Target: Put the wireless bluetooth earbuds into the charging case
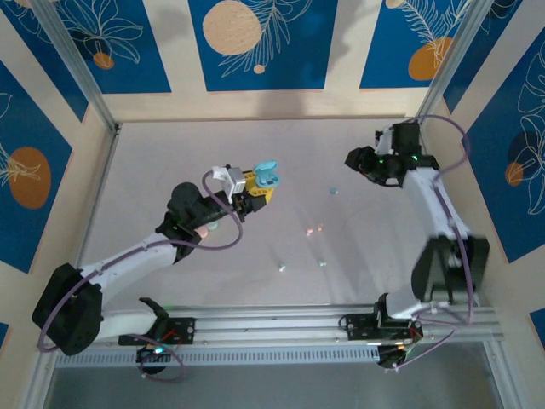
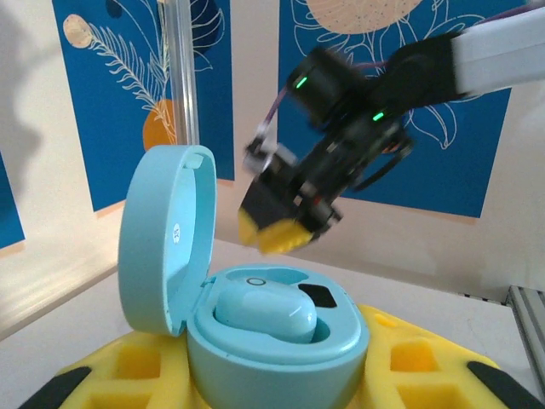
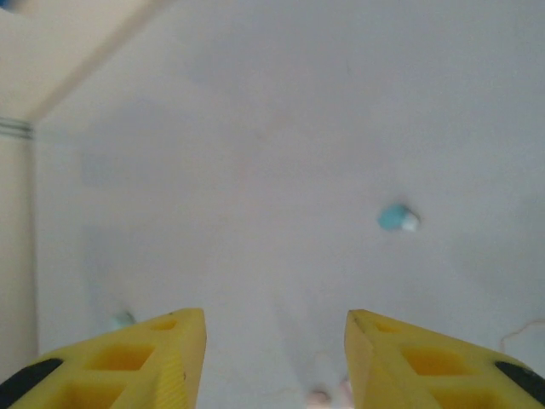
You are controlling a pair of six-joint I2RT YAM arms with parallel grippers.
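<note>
The charging case point(image 2: 281, 354) is seen in pale aqua, as is the earbud point(image 2: 266, 313) seated in it. The fingers point(image 3: 153, 362) are coloured yellow with black patches. The bench point(image 1: 170, 162) is pale grey. The wall panels point(image 1: 264, 43) are painted deep blue, patterned with white leaf outlines and orange discs.

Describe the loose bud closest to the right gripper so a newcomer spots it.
Start at the right gripper, back right over the grey table. The bud lies just beside it, toward the table's middle: blue-white, farthest of the loose buds from the arm bases.
</note>
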